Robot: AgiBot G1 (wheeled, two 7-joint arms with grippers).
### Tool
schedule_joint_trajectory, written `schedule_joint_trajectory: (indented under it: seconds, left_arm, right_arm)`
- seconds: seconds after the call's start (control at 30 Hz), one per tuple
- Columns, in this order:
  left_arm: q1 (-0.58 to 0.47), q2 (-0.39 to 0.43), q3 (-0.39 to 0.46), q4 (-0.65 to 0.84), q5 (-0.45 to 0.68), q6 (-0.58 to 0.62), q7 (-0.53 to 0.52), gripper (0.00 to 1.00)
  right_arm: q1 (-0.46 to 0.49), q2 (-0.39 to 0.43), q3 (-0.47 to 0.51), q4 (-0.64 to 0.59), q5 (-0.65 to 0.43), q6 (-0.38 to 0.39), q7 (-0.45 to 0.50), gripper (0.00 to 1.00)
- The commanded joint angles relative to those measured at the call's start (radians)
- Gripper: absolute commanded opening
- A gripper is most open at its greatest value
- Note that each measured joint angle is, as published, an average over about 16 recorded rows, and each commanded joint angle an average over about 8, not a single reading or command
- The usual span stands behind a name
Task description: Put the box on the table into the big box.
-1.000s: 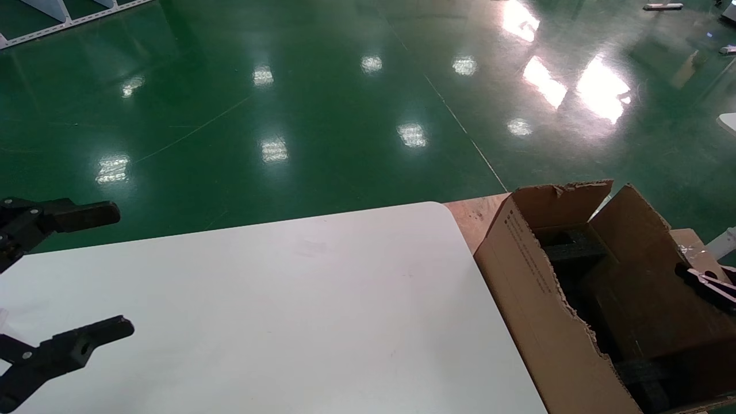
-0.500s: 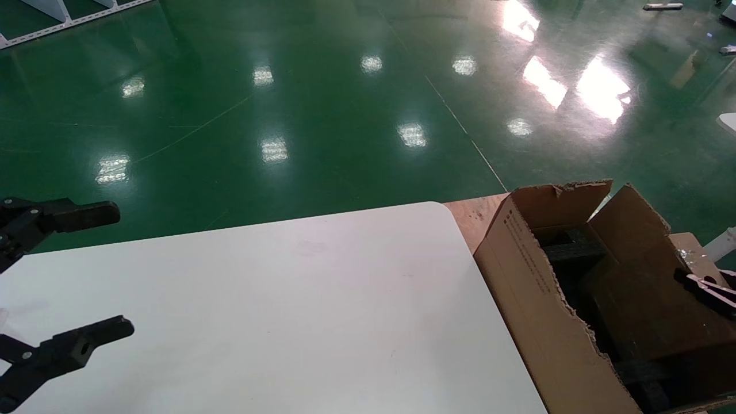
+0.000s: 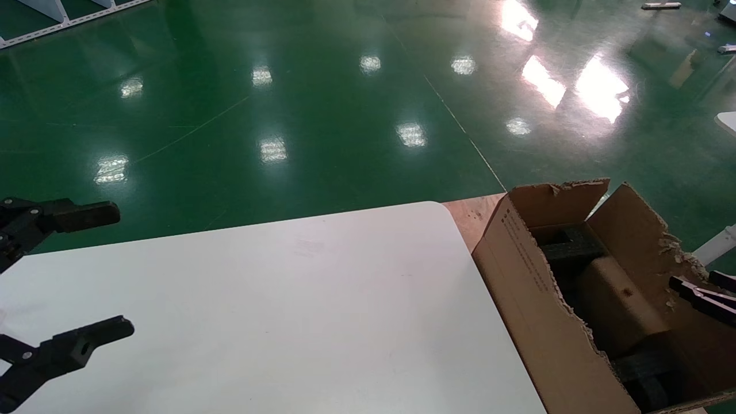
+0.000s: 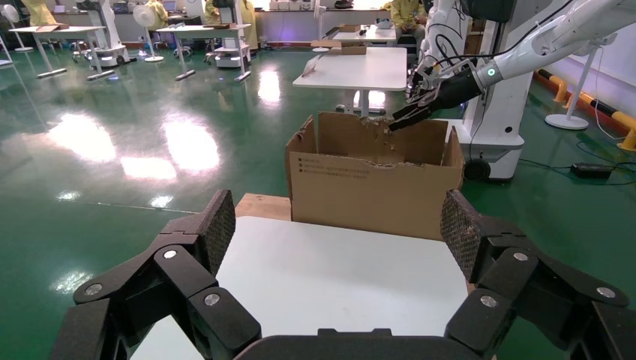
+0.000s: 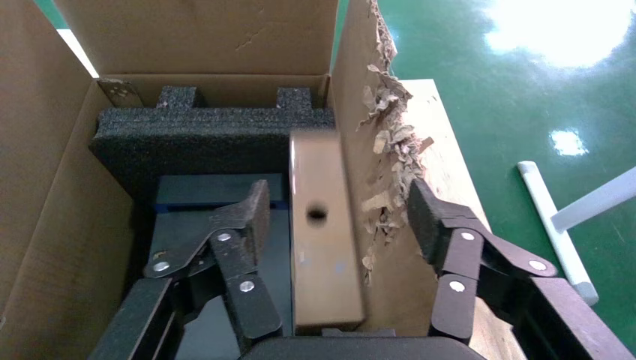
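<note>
The small brown box (image 5: 322,240), with a round hole in its face, lies inside the big box (image 5: 45,187), against the carton's torn wall and next to the black foam (image 5: 210,131). My right gripper (image 5: 337,217) is open above it, its fingers either side and not touching it. In the head view the small box (image 3: 618,299) sits low in the big box (image 3: 535,299), with my right gripper (image 3: 701,296) at the carton's right side. My left gripper (image 3: 103,273) is open and empty over the white table's (image 3: 287,299) left end.
The big box stands just off the table's right edge on a wooden board (image 3: 471,215). Its torn right wall (image 5: 382,150) passes between my right fingers. Shiny green floor lies beyond. The left wrist view shows the carton (image 4: 375,180) past the table (image 4: 337,277).
The small box has dropped lower into the big box, away from my right gripper, which has let it go. The left arm has not moved.
</note>
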Motion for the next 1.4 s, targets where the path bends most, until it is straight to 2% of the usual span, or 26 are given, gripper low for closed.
schedule_joint_trajectory:
  seconds: [0.03, 0.33, 0.47, 0.63, 0.77, 0.9, 1.13, 1.27, 1.4]
  left_arm:
    - [0.000, 0.000, 0.000, 0.000, 0.000, 0.000, 0.000, 1.00]
    - [0.000, 0.000, 0.000, 0.000, 0.000, 0.000, 0.000, 1.00]
    - [0.000, 0.000, 0.000, 0.000, 0.000, 0.000, 0.000, 1.00]
    - [0.000, 0.000, 0.000, 0.000, 0.000, 0.000, 0.000, 1.00]
    - [0.000, 0.000, 0.000, 0.000, 0.000, 0.000, 0.000, 1.00]
    - [0.000, 0.000, 0.000, 0.000, 0.000, 0.000, 0.000, 1.00]
    - [0.000, 0.000, 0.000, 0.000, 0.000, 0.000, 0.000, 1.00]
    - [0.000, 0.000, 0.000, 0.000, 0.000, 0.000, 0.000, 1.00]
    - [0.000, 0.000, 0.000, 0.000, 0.000, 0.000, 0.000, 1.00]
  right_arm:
    - [0.000, 0.000, 0.001, 0.001, 0.002, 0.000, 0.000, 1.00]
    - [0.001, 0.001, 0.002, 0.003, 0.005, -0.001, -0.001, 1.00]
    - [0.023, 0.002, 0.011, 0.012, -0.002, -0.028, -0.020, 1.00]
    - [0.109, 0.011, 0.036, 0.059, -0.053, -0.087, -0.071, 1.00]
    - [0.207, 0.029, 0.060, 0.122, -0.126, -0.100, -0.112, 1.00]
    - [0.317, 0.055, 0.095, 0.209, -0.213, -0.081, -0.156, 1.00]
    - [0.469, 0.086, 0.161, 0.349, -0.334, -0.001, -0.258, 1.00]
    - [0.501, 0.091, 0.175, 0.380, -0.362, 0.023, -0.278, 1.00]
    - [0.486, 0.089, 0.170, 0.368, -0.352, 0.018, -0.268, 1.00]
